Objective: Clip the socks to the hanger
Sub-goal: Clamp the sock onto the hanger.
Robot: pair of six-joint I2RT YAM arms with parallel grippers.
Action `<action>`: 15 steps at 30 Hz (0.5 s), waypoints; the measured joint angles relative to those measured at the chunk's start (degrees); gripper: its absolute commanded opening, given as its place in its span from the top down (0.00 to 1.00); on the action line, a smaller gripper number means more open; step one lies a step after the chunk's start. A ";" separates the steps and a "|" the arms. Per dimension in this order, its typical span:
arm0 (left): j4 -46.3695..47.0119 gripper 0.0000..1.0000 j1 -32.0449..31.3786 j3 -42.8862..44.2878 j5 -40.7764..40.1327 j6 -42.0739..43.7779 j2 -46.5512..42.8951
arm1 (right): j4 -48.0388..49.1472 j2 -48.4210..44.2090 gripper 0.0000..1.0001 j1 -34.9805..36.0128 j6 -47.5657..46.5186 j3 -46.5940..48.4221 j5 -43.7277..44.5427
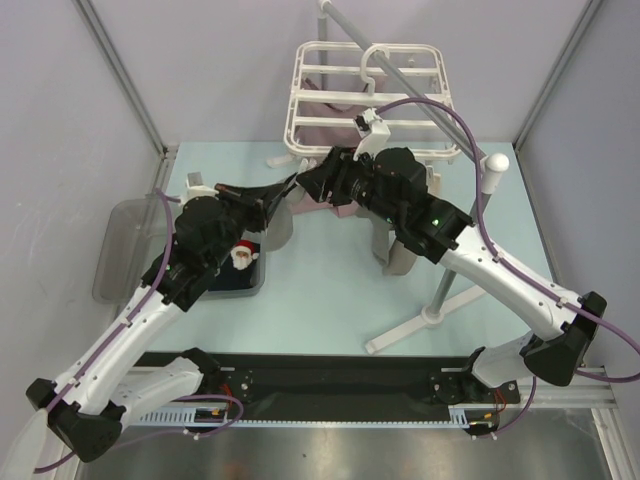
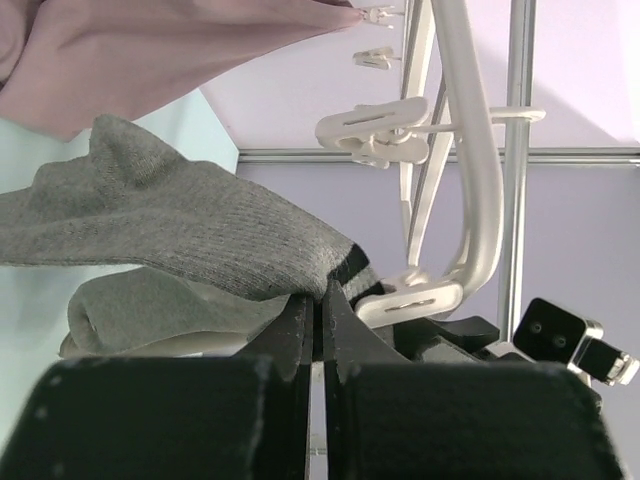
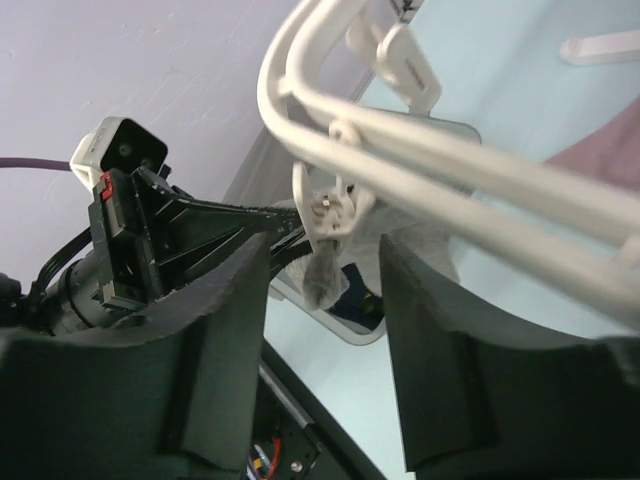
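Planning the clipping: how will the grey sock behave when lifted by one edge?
Probably floppy: the grey sock droops and folds beyond the left gripper. Likely light and grippy: its ribbed knit hangs from one pinched edge.

Left arm [image 1: 135, 318] and right arm [image 1: 500, 275] inward, wrists close; left jaws tight together, right jaws apart.

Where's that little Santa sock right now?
In the top view, the Santa sock lies in a grey tray on the left side of the table, partly under the left arm.
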 measured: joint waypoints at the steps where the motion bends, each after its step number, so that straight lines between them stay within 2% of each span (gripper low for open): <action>1: 0.17 1.00 -0.04 0.00 0.00 -0.02 0.00 | -0.13 -0.02 0.43 0.00 0.13 0.00 -0.17; 2: 0.35 1.00 -0.09 0.00 0.02 -0.02 0.02 | -0.22 -0.04 0.43 0.09 0.15 -0.07 -0.26; 4: 0.48 0.85 -0.11 0.00 0.09 0.04 0.07 | -0.63 -0.07 0.41 0.13 0.13 -0.09 -0.44; 5: 0.52 0.77 -0.11 0.00 0.20 0.15 0.11 | -0.83 -0.09 0.41 0.13 0.13 -0.11 -0.44; 6: 0.57 0.60 -0.11 0.00 0.33 0.28 0.22 | -0.98 -0.15 0.40 0.11 0.11 -0.15 -0.44; 7: 0.57 0.54 -0.13 0.00 0.55 0.61 0.33 | -1.01 -0.31 0.40 0.11 0.11 -0.35 -0.42; 12: -0.96 0.41 -0.74 0.02 1.57 1.20 0.57 | -1.79 -1.60 0.35 0.11 -0.66 -1.55 -0.39; 15: -3.78 0.40 -2.78 0.13 0.96 2.71 0.59 | -2.29 -3.48 0.30 0.11 -2.62 -3.41 -0.09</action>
